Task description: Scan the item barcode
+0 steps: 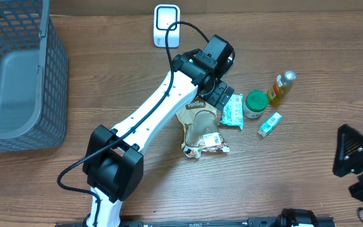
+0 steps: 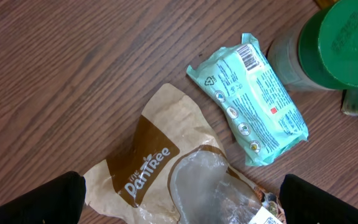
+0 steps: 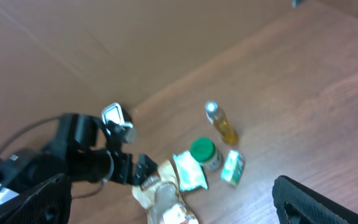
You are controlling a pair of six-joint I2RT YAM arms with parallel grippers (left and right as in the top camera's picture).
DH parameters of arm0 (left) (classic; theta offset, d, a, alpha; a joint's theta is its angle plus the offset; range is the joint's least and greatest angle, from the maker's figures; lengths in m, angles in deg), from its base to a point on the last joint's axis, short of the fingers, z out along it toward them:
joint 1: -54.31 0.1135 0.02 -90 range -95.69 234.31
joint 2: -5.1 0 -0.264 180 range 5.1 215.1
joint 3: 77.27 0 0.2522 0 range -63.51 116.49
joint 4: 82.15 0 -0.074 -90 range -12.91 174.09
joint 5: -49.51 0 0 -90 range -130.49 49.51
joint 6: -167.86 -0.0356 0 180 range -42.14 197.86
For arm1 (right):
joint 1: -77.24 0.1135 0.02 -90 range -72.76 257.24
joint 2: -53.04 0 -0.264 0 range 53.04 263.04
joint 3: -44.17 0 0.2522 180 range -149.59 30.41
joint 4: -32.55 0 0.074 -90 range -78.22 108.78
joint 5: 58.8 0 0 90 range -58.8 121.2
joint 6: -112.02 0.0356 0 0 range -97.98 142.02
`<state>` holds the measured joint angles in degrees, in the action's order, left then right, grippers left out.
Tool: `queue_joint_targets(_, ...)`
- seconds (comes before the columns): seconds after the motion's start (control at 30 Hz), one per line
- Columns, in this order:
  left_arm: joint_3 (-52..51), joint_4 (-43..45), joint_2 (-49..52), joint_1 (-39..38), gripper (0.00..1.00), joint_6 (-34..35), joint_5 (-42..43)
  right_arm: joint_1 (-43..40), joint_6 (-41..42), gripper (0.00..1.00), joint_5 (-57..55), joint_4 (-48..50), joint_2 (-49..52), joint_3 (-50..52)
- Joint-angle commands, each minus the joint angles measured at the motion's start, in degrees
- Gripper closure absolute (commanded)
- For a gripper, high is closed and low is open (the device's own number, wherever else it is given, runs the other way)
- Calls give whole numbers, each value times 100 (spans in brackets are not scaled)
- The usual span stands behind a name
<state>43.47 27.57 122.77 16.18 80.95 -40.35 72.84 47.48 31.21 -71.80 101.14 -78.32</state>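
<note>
Hovering centre-frame, our left gripper (image 1: 220,96) gapes empty; closing now, we would pinch only air above the brown bag (image 2: 154,155) beside the teal packet (image 2: 250,99).

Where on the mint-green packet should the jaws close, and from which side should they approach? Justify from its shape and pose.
Probably across its short width at mid-length, coming straight down. The mint-green packet lies flat, long and narrow. Its barcode faces up at one end, so it would be left uncovered, and mid-length clears the green-lidded jar beside that end.

Teal packet (image 2: 250,99) lies flat, barcode up, just beside brown pouch (image 2: 157,140).
</note>
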Motion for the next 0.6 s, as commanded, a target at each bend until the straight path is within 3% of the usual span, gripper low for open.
queue_joint_targets(0.0,37,24,42,28,1,120,-59,33,-24,0,7,-9,-177,544)
queue_joint_targets(0.57,37,24,42,28,0,120,-59,35,-24,0,4,11,-1054,1766)
